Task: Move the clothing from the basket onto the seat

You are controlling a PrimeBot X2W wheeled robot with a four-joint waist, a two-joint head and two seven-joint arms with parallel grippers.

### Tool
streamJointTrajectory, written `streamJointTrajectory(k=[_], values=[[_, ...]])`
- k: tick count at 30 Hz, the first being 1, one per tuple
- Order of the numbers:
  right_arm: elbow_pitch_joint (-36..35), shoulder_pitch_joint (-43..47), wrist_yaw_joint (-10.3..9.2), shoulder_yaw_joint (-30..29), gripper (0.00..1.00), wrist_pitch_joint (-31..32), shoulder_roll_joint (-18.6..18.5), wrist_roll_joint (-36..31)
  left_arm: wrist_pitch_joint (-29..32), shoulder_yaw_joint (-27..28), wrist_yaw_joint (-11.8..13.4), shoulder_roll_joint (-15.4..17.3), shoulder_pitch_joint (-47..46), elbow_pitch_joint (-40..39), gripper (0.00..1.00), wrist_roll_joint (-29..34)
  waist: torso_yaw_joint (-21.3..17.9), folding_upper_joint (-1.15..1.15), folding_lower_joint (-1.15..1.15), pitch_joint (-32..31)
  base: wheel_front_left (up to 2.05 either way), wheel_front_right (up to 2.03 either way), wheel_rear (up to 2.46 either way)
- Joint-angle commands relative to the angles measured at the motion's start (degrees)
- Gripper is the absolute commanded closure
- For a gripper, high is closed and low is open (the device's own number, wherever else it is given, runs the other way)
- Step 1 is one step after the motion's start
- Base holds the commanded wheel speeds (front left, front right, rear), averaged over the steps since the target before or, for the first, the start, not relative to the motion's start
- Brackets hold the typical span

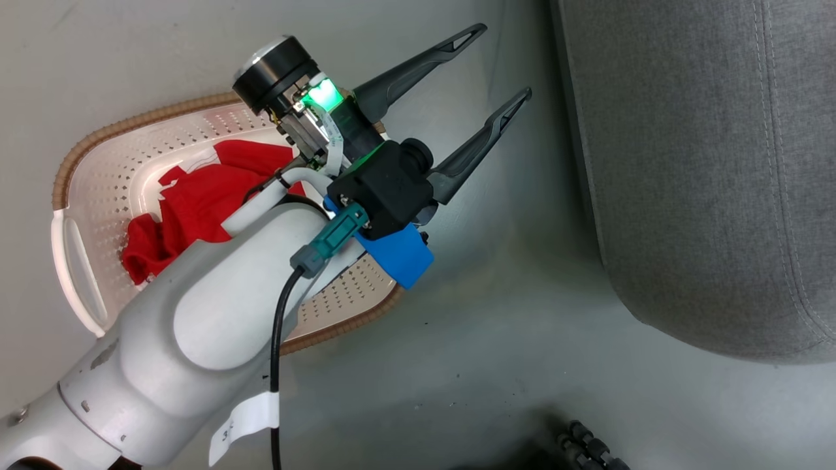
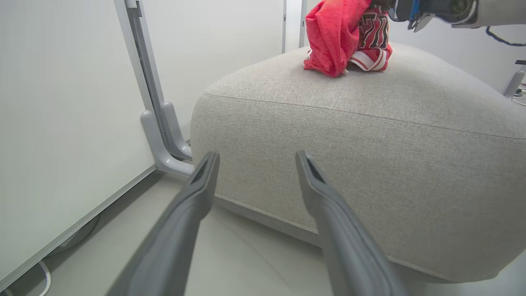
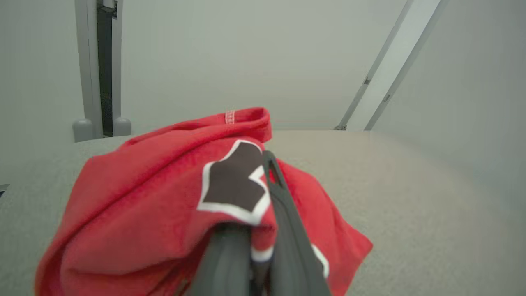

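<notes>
The cream basket (image 1: 130,124) lies on the floor with one red garment (image 1: 202,196) bunched inside. My left arm reaches across it, and my left gripper (image 1: 503,60) is open and empty, past the basket's rim, between the basket and the grey seat (image 1: 705,163). In the left wrist view the left gripper (image 2: 257,154) faces the seat's side (image 2: 370,164). On top of the seat, a red jersey (image 2: 372,37) with black numerals hangs bunched from my right arm (image 2: 452,10), its lower end touching the cushion. My right gripper (image 3: 257,172) is shut on that jersey (image 3: 144,197) above the seat (image 3: 411,185).
A grey metal post with a curved foot (image 2: 164,139) stands by the seat's left corner against a white wall panel (image 2: 61,102). Bare grey floor (image 1: 490,326) separates basket and seat. Dark ribbed parts (image 1: 588,447) show at the bottom edge of the head view.
</notes>
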Motion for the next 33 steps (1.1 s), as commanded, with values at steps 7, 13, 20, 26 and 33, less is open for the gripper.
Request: streamJointTrajectory(k=[7, 13, 20, 26, 33], values=[[3.35, 5.18, -0.01, -0.72, 1.0, -0.03, 5.42, -0.09, 0.06, 0.07, 0.47, 0.85, -1.14, -0.59, 0.0, -0.62, -0.14, 0.0, -0.01, 0.37, 0.0, 0.0, 0.0], [2.05, 7.25, -0.01, 0.18, 0.0, -0.02, 6.34, 0.49, -0.59, 0.31, 1.15, 0.91, 0.22, 0.14, 0.0, -1.16, -0.15, 0.0, -0.01, -1.85, 0.0, 0.0, 0.0], [-2.31, 16.0, -0.01, 2.98, 0.0, -0.03, 7.71, -0.74, -1.79, 1.72, 2.34, -1.0, 3.99, 2.27, 0.0, -3.18, 0.05, 0.0, -0.01, -9.84, 0.0, 0.0, 0.0], [-11.19, 27.57, -0.01, 7.21, 0.0, -0.04, 7.93, 2.01, -1.94, 6.4, 3.66, -2.09, 9.59, 1.9, 0.0, -5.07, 0.57, 0.0, -0.01, -18.15, 0.0, 0.0, 0.0], [-20.63, 34.82, -0.01, 15.63, 0.0, -0.03, 9.68, 3.96, -1.91, 15.39, 5.28, -2.31, 17.56, 0.41, 0.0, -4.82, 2.84, 0.0, -0.01, -25.8, 0.0, 0.0, 0.0]])
